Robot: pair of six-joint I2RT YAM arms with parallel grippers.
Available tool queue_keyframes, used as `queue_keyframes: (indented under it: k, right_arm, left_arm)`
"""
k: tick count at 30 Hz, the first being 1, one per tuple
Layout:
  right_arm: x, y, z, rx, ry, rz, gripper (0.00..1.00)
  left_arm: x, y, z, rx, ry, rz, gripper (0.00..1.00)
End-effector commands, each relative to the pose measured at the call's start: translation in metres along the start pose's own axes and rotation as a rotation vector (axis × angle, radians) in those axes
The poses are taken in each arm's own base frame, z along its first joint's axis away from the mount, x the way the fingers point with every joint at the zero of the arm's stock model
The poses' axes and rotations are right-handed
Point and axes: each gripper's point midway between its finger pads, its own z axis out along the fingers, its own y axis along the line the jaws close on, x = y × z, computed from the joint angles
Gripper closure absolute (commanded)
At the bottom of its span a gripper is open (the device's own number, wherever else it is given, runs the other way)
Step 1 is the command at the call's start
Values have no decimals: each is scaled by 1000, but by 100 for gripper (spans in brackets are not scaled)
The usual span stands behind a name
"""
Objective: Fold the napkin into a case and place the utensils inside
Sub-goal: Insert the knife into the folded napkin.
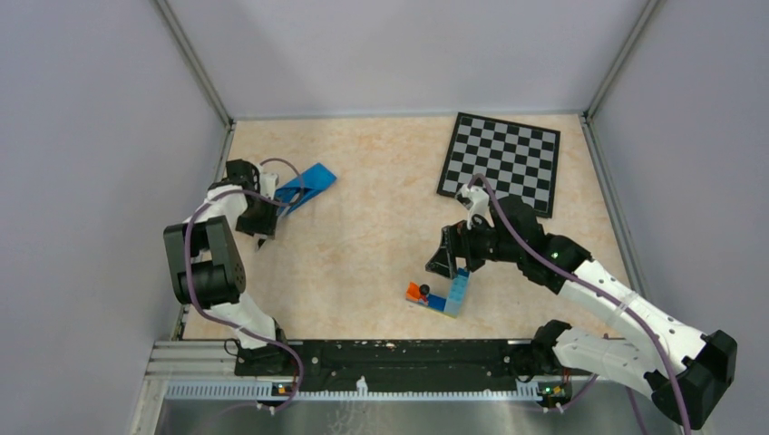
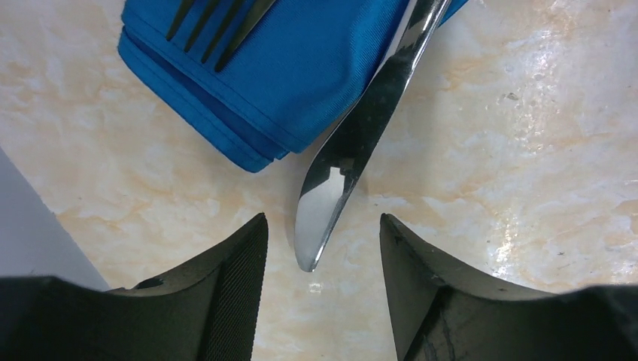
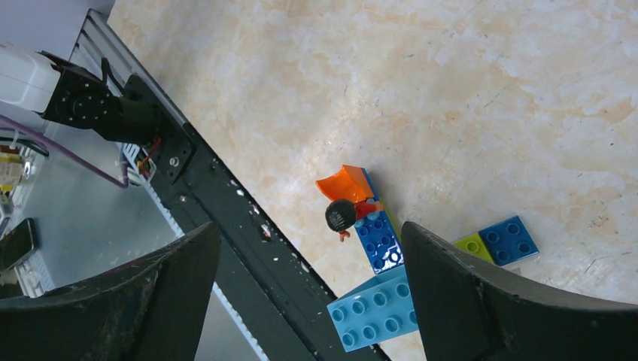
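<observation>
1. Our left gripper [image 2: 323,289] straddles the knife [image 2: 353,150] tip, open, gripping nothing; our right gripper [image 3: 310,248] is open and empty.
2. The fork [image 2: 218,22] and knife rest on the folded napkin [image 2: 301,68], at the far left of the table [image 1: 381,227].
3. We judge the steel slick and stiff, so pinch the blade's edges.

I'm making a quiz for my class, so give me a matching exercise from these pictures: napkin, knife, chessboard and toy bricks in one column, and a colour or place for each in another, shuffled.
1. napkin
2. knife
3. chessboard
4. toy bricks

A. black and white, far right
B. multicoloured, near middle
C. shiny, tip poking out of the folds
D. blue, folded, far left

Pairs: 1-D, 2-C, 3-A, 4-B
</observation>
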Motion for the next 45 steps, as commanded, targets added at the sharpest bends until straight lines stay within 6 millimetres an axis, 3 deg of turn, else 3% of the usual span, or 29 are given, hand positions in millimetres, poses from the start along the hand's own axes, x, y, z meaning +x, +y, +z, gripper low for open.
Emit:
queue_keyframes:
  k: [1, 22, 26, 34, 45]
  right_arm:
    - [-16, 12, -9, -33, -51, -38, 12]
    - [-15, 13, -7, -33, -46, -41, 12]
    - [-15, 13, -7, -33, -49, -42, 12]
    - [-15, 13, -7, -33, -48, -43, 12]
    - [-14, 15, -8, -37, -47, -49, 12]
  left_arm:
    - [-12, -2, 2, 49, -29, -22, 39]
    - [0, -4, 18, 74, 40, -4, 51]
    - [3, -5, 20, 75, 57, -5, 57]
    - [0, 3, 13, 32, 28, 25, 66]
    - [-11, -7, -6, 10, -31, 145, 83]
